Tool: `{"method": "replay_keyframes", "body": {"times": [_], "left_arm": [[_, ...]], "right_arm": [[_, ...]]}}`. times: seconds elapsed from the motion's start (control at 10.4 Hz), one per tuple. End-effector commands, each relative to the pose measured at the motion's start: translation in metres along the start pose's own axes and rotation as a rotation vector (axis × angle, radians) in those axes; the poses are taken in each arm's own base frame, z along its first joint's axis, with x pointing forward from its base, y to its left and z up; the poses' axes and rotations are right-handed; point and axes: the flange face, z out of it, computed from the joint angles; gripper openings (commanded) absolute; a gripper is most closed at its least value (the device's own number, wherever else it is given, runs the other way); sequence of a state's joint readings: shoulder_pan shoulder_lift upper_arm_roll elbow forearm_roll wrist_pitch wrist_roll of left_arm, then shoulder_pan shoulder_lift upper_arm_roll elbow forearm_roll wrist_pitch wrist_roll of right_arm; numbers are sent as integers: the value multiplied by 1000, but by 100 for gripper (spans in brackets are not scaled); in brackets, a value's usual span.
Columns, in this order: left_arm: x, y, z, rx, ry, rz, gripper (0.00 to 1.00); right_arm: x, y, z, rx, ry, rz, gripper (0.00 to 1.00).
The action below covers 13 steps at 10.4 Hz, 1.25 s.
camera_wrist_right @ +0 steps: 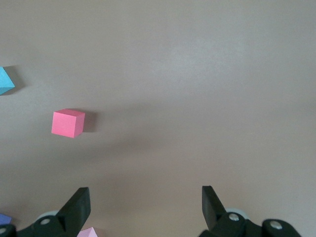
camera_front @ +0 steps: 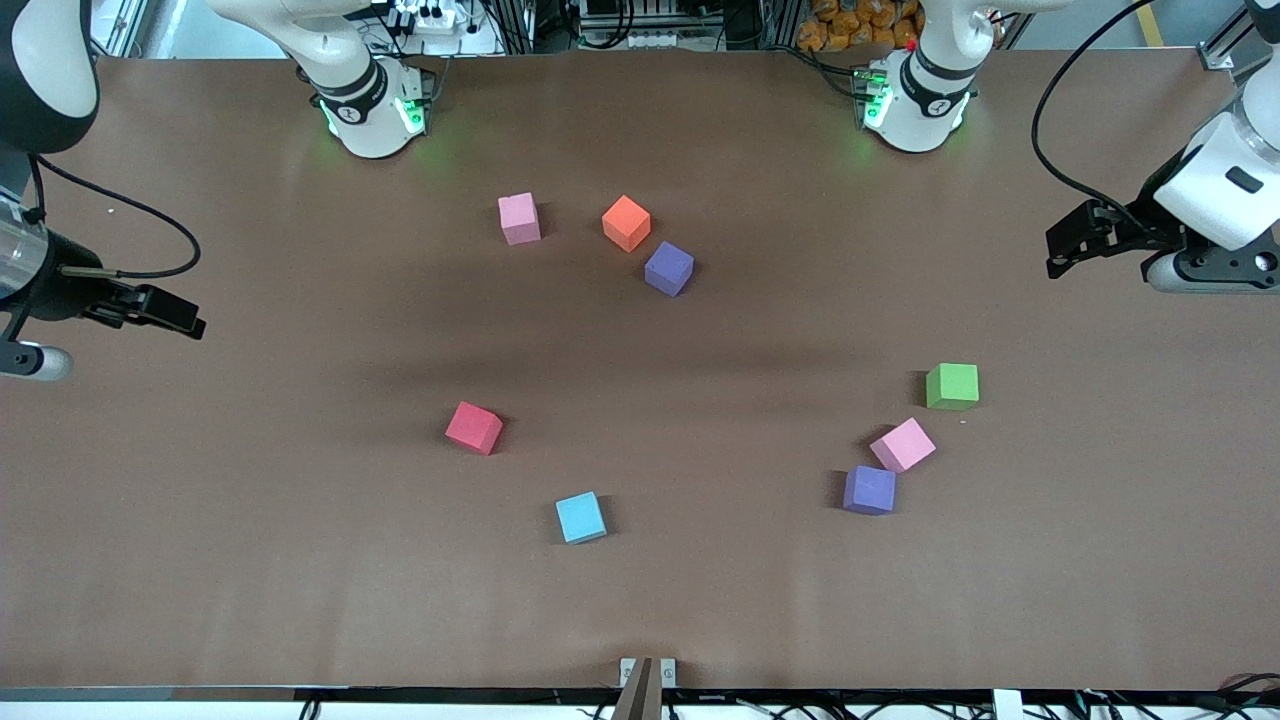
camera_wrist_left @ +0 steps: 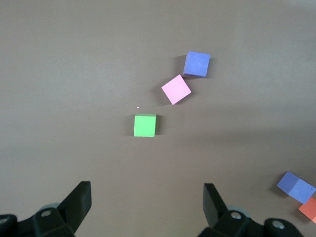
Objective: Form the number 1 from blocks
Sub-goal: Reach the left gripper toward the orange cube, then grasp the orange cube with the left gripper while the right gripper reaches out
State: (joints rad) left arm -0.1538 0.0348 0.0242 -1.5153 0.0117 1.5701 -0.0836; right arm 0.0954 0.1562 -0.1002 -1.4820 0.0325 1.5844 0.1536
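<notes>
An orange block, a purple block and a light pink block lie close to the robots' bases. The red block sits alone, nearer the front camera. A second light pink block touches a second purple block toward the left arm's end. My left gripper hangs open and empty over that end of the table. My right gripper hangs open and empty over the right arm's end. The left wrist view shows the pink block; the right wrist view shows the red block.
A green cube stands beside the pink and purple pair. A light blue cube lies nearer the front camera than the red block. The brown table is bare between the groups.
</notes>
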Motion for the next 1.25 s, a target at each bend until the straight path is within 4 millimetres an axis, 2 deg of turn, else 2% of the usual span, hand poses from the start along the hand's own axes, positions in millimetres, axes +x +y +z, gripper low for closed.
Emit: {"method": "replay_keyframes", "body": {"times": [0.0, 0.1, 0.19, 0.29, 0.39, 0.48, 0.58, 0.77, 1.06, 1.16], "left_arm": [[-2, -3, -8, 19, -3, 5, 100], [-2, -2, -7, 21, -3, 7, 100], [-2, 9, -4, 18, -9, 25, 100], [-4, 32, 3, 9, -24, 27, 100], [-7, 77, 14, -14, -47, -53, 100], [-15, 140, 26, -20, -59, -128, 100], [-26, 188, 41, -26, -80, -217, 100], [-57, 261, 74, -37, -109, -389, 100], [-120, 366, 151, -14, -218, -535, 100], [-130, 389, 183, -21, -238, -634, 100]], "right_arm": [[-4, 4, -6, -1, 5, 1, 100], [-4, 3, -6, -2, 5, 1, 100], [-4, 3, -4, -2, 2, 3, 100], [-3, 2, -3, -3, 0, 1, 100], [-3, -1, -1, -2, -1, -2, 100], [-2, -3, 1, -1, -5, -3, 100], [1, -6, 8, 5, -15, -6, 100], [9, -14, 20, 7, -14, -14, 100], [18, -26, 42, 29, -41, -18, 100], [22, -29, 51, 63, -53, -13, 100]]}}
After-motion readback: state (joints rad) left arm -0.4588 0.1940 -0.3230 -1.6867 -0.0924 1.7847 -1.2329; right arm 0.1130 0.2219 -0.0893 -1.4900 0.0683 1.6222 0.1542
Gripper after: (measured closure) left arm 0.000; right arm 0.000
